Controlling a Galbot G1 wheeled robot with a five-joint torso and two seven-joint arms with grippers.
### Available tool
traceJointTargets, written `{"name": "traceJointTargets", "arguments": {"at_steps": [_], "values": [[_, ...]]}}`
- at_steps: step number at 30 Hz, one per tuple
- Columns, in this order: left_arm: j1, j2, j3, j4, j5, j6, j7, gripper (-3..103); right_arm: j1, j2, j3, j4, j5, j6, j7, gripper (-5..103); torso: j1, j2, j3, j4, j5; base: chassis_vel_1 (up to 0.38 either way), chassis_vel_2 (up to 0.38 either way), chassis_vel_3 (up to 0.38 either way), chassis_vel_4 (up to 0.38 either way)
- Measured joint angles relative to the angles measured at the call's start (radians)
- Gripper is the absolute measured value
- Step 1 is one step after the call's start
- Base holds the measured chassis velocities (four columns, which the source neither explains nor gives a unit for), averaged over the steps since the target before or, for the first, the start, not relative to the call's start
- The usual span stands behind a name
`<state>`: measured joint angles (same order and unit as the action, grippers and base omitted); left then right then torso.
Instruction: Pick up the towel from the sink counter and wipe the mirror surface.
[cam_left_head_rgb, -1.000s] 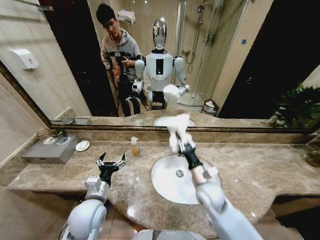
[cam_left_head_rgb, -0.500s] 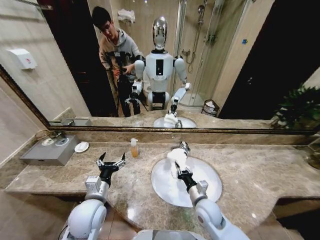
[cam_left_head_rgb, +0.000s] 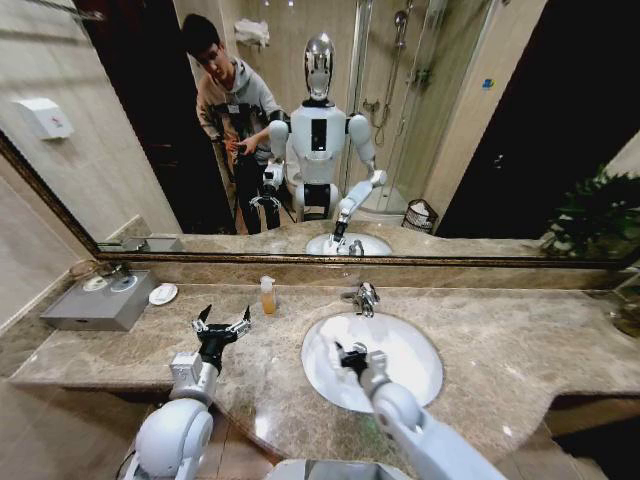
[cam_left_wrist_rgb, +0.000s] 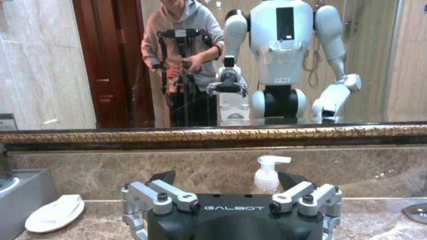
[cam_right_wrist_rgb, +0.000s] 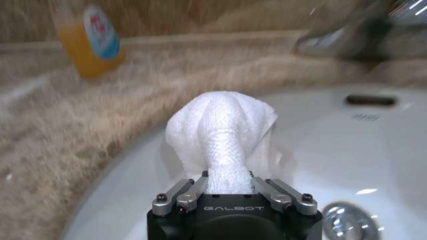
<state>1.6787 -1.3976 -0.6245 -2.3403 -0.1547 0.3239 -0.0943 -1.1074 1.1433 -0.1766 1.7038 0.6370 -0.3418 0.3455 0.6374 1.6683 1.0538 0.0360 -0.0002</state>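
White terry, bunched into a soft lump, sticks out from between the jaws of the right tool (cam_right_wrist_rgb: 227, 187), which is clamped tight on the towel (cam_right_wrist_rgb: 221, 131). The right arm reaches forward from the table's front edge with its forearm angled low, so the right tool hangs inside the oval basin (cam_left_head_rgb: 400, 345) toward its near-left side, pointing at the back wall; in the head view the towel shows there only as a pale blur beside the dark tool (cam_left_head_rgb: 345, 357). The chrome faucet (cam_left_head_rgb: 364, 297) stands behind the basin at the table's back edge, well apart from the towel. The mottled brown table (cam_left_head_rgb: 500, 335) runs along the wall under the mirror surface (cam_left_head_rgb: 480, 130), and the towel sits far below the glass, not touching it. The left arm is bent up over the front-left part of the table, and the left tool (cam_left_head_rgb: 221, 326) hovers there with its fingers spread wide and nothing between them. An orange soap bottle (cam_left_head_rgb: 268, 295) stands near the back edge, between the left tool and the basin. A small white dish (cam_left_head_rgb: 163, 293) lies farther toward the left end.
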Motion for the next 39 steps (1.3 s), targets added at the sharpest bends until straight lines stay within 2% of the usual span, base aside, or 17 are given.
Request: {"name": "traceJointTargets", "arguments": {"at_steps": [4,9,12,17,18,20,23,27,30,36,39], "values": [[0.000,0.000,0.000,0.000,0.000,0.000,0.000,100,0.028,0.008,-0.017,-0.070,-0.003,-0.005,-0.003,18,0.000,0.000,0.000,-0.0002,-0.0002,0.000,0.000,0.000,0.000],[0.000,0.000,0.000,0.000,0.000,0.000,0.000,100,0.062,-0.032,-0.029,-0.139,-0.024,-0.038,-0.014,18,0.000,0.000,0.000,-0.0002,0.0001,0.000,0.000,0.000,0.000],[0.000,0.000,0.000,0.000,0.000,0.000,0.000,100,0.077,-0.075,-0.011,-0.193,-0.064,-0.057,-0.010,18,0.000,0.000,0.000,0.0000,0.0002,0.000,0.000,0.000,0.000],[0.000,0.000,0.000,0.000,0.000,0.000,0.000,100,0.059,-0.142,0.028,-0.189,-0.070,-0.068,0.016,18,0.000,0.000,0.000,0.0011,0.0015,0.000,0.000,0.000,0.000],[0.000,0.000,0.000,0.000,0.000,0.000,0.000,100,0.043,-0.177,0.053,-0.174,-0.074,-0.070,0.035,18,0.000,0.000,0.000,0.0003,-0.0008,0.000,0.000,0.000,0.000],[0.000,0.000,0.000,0.000,0.000,0.000,0.000,100,0.020,-0.217,0.079,-0.149,-0.090,-0.070,0.056,18,0.000,0.000,0.000,-0.0002,0.0008,0.000,0.000,0.000,0.000],[0.000,0.000,0.000,0.000,0.000,0.000,0.000,100,0.006,-0.240,0.092,-0.136,-0.107,-0.063,0.064,18,0.000,0.000,0.000,-0.0003,-0.0002,0.000,0.000,0.000,0.000],[0.000,0.000,0.000,0.000,0.000,0.000,0.000,100,0.026,-0.200,0.078,-0.157,-0.106,-0.064,0.073,18,0.000,0.000,0.000,-0.0015,-0.0018,0.000,0.000,0.000,0.000],[0.000,0.000,0.000,0.000,0.000,0.000,0.000,100,0.058,-0.131,0.019,-0.180,-0.083,-0.067,0.073,18,0.000,0.000,0.000,-0.0011,0.0001,0.000,0.000,0.000,0.000],[0.000,0.000,0.000,0.000,0.000,0.000,0.000,100,0.123,0.004,-0.109,-0.145,0.007,-0.059,0.106,18,0.000,0.000,0.000,-0.0002,-0.0002,0.000,0.000,0.000,0.000],[0.000,0.000,0.000,0.000,0.000,0.000,0.000,100,0.138,0.031,-0.135,-0.106,0.062,-0.068,0.133,18,0.000,0.000,0.000,0.0004,0.0002,0.000,0.000,0.000,0.000]]}}
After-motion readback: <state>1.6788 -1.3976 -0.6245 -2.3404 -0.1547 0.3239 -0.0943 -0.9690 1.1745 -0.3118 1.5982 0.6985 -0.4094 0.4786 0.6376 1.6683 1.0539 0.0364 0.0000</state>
